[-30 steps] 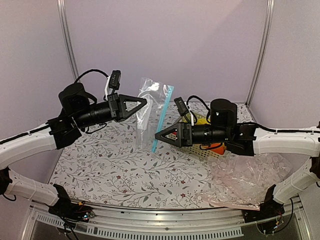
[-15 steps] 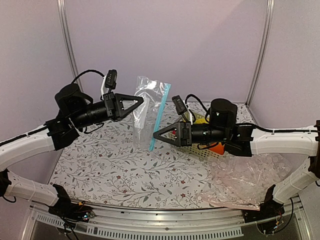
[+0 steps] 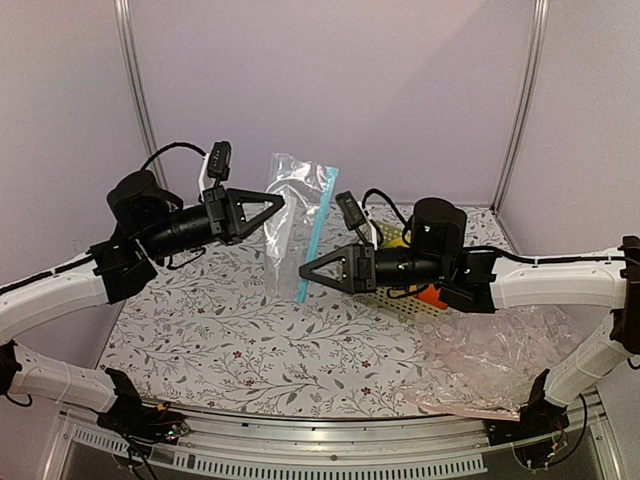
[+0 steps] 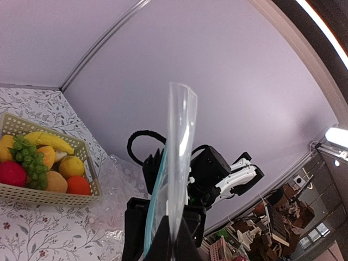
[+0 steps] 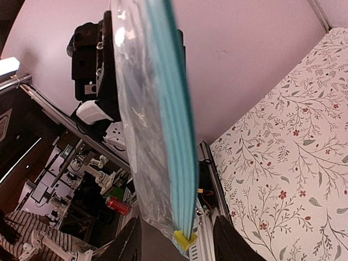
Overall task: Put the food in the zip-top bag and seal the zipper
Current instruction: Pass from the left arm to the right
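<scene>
With the left gripper (image 3: 278,201) pinched shut on the zip-top bag (image 3: 290,215), which hangs upright in mid-air, and the right gripper (image 3: 303,270) part-open astride the lower end of the zipper (image 3: 315,235), the food (image 4: 72,166) lies in the basket (image 4: 49,197), so loading and sealing are both outstanding.

A robotics lab: the floral-covered desk (image 3: 250,340) stands in a booth of plain lilac panels (image 3: 330,80) on metal posts (image 3: 136,80). Beyond the desk's edge lie cluttered equipment (image 5: 60,179) and a red can (image 5: 117,205).
</scene>
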Action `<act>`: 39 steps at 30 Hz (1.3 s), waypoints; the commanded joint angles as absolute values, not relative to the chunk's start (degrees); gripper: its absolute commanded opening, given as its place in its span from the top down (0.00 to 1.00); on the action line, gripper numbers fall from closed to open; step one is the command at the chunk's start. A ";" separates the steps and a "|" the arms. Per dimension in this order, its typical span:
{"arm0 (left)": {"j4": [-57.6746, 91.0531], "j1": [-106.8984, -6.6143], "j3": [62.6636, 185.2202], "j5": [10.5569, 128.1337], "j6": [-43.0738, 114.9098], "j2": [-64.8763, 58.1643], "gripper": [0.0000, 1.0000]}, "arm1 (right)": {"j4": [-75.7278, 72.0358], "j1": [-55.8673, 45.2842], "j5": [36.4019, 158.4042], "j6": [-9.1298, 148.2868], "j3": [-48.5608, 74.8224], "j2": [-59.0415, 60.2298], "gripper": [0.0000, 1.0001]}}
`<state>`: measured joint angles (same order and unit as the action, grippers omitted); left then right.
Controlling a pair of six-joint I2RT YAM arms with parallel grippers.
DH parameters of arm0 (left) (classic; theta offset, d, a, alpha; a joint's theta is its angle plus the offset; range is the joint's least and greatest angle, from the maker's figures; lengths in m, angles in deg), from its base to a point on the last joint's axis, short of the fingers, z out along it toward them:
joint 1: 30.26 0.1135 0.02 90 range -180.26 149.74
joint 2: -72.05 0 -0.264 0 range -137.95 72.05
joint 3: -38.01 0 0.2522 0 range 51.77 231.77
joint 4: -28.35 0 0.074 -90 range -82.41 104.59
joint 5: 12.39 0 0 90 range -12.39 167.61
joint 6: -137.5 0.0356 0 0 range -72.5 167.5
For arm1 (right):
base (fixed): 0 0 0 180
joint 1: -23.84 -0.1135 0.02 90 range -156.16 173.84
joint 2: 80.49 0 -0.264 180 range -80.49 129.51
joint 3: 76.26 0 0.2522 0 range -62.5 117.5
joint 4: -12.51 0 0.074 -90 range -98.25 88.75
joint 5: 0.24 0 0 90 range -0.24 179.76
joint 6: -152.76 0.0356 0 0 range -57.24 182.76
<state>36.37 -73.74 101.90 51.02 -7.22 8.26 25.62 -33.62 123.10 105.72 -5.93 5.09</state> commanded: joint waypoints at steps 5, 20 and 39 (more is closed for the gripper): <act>34.74 -71.98 100.79 51.33 -6.89 9.76 0.98 | 30.59 -34.43 125.16 107.17 -5.24 5.35 0.63; 34.41 -70.87 99.57 51.97 -7.09 10.48 0.99 | 30.89 -34.66 124.03 108.50 -6.47 4.28 0.87; 6.23 -83.55 98.12 82.75 23.17 14.38 0.03 | -1.16 -34.62 102.27 104.78 2.57 -0.51 0.94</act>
<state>10.73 -75.45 100.00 69.97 11.01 10.84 6.74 -34.29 106.71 105.18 -1.07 0.09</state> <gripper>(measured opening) 0.969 0.071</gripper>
